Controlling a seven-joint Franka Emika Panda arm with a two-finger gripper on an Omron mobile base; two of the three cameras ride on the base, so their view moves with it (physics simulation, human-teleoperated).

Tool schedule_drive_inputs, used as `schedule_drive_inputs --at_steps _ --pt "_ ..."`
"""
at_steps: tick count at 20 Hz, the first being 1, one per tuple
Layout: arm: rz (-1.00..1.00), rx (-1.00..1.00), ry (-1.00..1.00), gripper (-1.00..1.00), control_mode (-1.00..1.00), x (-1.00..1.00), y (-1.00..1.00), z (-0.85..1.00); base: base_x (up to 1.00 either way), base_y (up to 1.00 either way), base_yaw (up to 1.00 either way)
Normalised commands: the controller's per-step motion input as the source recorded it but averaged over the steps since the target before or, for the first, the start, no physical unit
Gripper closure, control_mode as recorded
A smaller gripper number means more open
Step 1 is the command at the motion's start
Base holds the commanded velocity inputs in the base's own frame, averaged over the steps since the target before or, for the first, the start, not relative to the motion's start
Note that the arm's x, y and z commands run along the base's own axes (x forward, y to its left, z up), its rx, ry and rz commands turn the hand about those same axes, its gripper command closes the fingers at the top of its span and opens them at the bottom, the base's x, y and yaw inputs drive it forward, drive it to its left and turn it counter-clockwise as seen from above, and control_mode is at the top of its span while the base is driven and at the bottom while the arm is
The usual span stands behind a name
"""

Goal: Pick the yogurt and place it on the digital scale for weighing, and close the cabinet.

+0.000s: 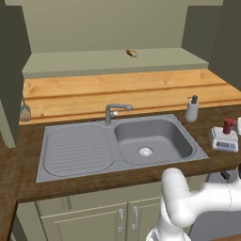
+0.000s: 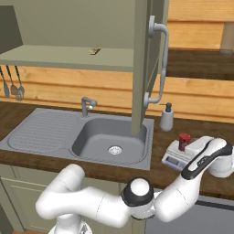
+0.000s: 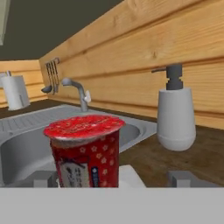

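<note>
Standing on the digital scale (image 2: 176, 157) between the spread tips of the gripper (image 3: 111, 178), the yogurt (image 3: 85, 151) looks light, rigid and slick-sided, best taken around its mid-wall.

The yogurt (image 3: 84, 151) loses its base to the hand view's bottom edge. In the left base view, the digital scale (image 1: 224, 140) sits at the right edge, its display too small to read. A tiny yellow-brown item (image 1: 132, 53), perhaps food, stays unidentifiable.
</note>
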Motion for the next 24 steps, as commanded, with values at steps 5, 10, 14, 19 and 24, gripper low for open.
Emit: schedule_drive_inputs --at_steps 5,10,14,19,24 --pt "-0.02 0.00 -0.05 -1.00 -1.00 -0.29 -0.28 0.00 0.00 0.00 0.00" --pt "-0.01 0.00 -0.06 -1.00 -1.00 -0.57 -0.26 0.00 0.00 0.00 0.00" --pt "0.00 0.00 -0.18 -1.00 -1.00 -0.97 -0.03 0.01 0.00 0.00 0.00" --pt "0.00 -0.02 -0.21 -1.00 -1.00 -1.00 0.26 0.26 0.00 0.00 0.00" --pt "0.00 -0.19 -0.29 -1.00 -1.00 -1.00 0.93 0.09 0.00 0.00 0.00"
